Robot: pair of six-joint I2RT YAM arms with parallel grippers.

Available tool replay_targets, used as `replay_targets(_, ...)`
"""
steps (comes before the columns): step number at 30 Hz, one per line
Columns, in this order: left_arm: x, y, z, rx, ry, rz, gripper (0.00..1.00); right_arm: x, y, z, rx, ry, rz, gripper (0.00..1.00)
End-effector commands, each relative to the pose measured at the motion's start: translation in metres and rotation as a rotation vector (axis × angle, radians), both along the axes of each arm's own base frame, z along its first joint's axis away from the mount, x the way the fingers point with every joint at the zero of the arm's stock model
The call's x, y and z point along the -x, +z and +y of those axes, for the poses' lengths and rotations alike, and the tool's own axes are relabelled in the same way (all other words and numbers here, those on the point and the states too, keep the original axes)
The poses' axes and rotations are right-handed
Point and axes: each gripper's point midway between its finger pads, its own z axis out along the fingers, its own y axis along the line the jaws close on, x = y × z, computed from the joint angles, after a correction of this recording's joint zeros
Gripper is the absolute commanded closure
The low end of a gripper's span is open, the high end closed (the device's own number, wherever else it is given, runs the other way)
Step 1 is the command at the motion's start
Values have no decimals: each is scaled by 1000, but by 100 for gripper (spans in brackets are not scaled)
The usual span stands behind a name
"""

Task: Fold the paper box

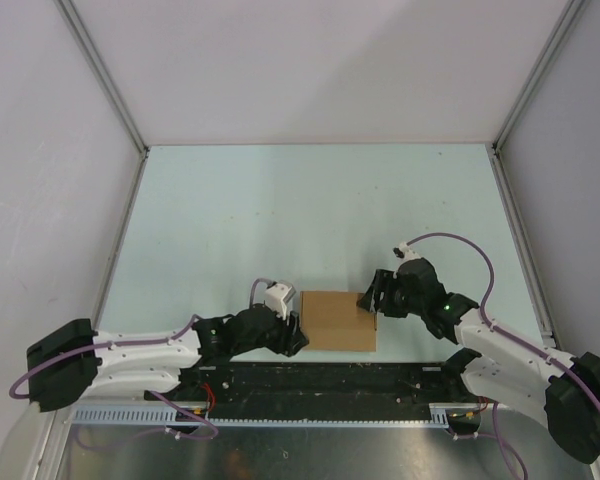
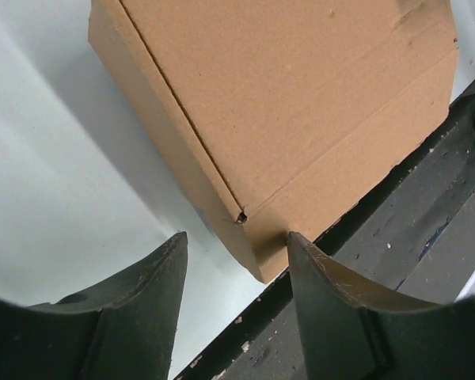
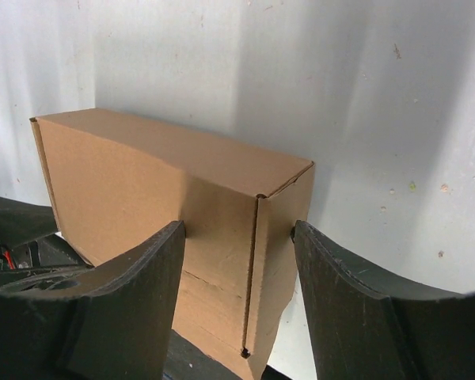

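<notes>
Here, the paper box (image 1: 338,320) stands closed on the pale, matte counter (image 1: 280,220), close to the near edge and between my two arms. It is plain brown thin cardboard, a rectangular block with crisp creases. A narrow seam runs down one corner, and there is a small notch where the flaps meet.

My left claw (image 2: 237,236) has its curved black fingers (image 2: 154,301) spread apart, and the box's near lower corner points into the gap. I cannot tell whether either tip touches the cardboard. This wrist view cuts off part of the box. It also shows a black base strip (image 2: 396,229), scuffed and speckled with pale crumbs, directly beside the box.

My right claw (image 3: 237,226) is clamped across an upright corner of the box, with one fingertip on the broad face and the other on the narrow end. The lower part of that corner is visible between the fingers.

The overhead view shows both claws, left (image 1: 295,335) and right (image 1: 370,300), at opposite ends of the box. There the fingertips themselves are too small to make out.
</notes>
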Motion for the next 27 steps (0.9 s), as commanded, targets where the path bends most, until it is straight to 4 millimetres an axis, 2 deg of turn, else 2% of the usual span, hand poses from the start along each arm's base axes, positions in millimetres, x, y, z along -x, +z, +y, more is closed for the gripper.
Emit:
replay_targets(1,1,17,-16,63,-24,1,40,-9,11,6,-35,-1,-37,38)
replay_targets(12,0,46,-24,169,-13,-13,32,-8,11,8,-40,8,-35,38)
replay_targets(20,3,32,-28,154,-22,23,38,-8,8,8,-37,8,-26,38)
replay_targets(27,2,34,-30,160,-26,15,45,-7,7,9,-39,12,-21,38)
